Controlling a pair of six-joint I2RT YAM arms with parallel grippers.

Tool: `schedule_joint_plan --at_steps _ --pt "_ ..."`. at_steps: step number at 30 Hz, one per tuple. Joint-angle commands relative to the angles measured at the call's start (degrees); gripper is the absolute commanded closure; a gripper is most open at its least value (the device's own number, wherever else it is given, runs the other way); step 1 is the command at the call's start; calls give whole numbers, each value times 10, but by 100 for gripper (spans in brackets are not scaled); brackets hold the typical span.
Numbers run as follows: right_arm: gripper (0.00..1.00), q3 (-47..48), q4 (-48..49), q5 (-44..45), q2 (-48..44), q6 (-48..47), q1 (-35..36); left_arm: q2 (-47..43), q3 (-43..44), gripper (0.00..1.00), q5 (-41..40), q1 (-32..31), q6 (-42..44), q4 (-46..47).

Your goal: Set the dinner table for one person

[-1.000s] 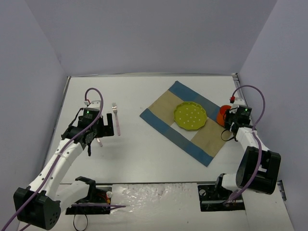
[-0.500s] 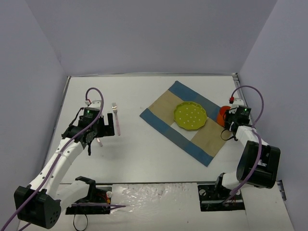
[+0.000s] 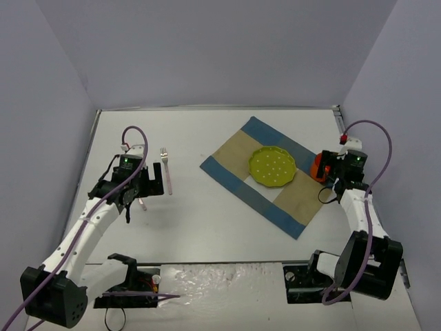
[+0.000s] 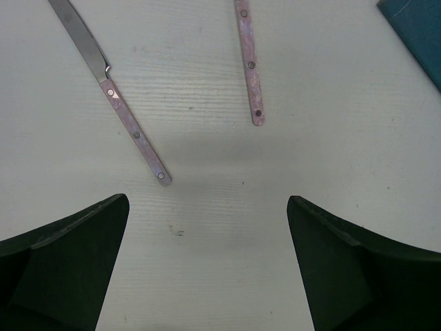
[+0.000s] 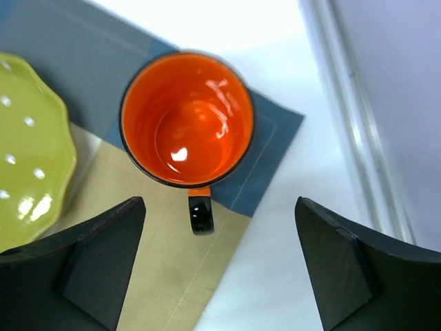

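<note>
Dinner table (image 3: pixel 207 221), plain white, flat, rectangular

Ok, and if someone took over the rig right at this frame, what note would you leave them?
Left gripper: open, hovering over the table, knife and fork lying just ahead, untouched.
Right gripper: open above the mug, not gripping it.
Done: plate sits on the placemat; mug stands upright on the mat's right corner beside the plate.
Left to do: knife and fork lie off the mat, to its left; probably move them beside the plate.
</note>
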Motion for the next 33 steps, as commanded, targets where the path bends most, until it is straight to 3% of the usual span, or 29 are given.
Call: schedule_joint_plan --at_steps 1,4,10,15,19,27,33 --pt "5 72 -23 53 -101 96 2 27 29 3 4 5 -26 16" --pt "0 123 -48 26 -127 133 3 63 47 3 2 7 -51 5" --pt "0 199 -59 -25 -123 202 16 132 78 3 -21 9 -127 29" --pt "0 228 -64 -37 -116 196 83 254 143 4 -50 5 -166 51" --pt "0 227 -63 -36 -120 187 139 352 194 10 -76 1 -189 51" --pt "0 203 -67 -48 -140 177 183 445 251 25 -99 -11 -202 52" --pt "0 174 -67 -77 -154 193 190 483 239 45 -86 -20 -198 72"
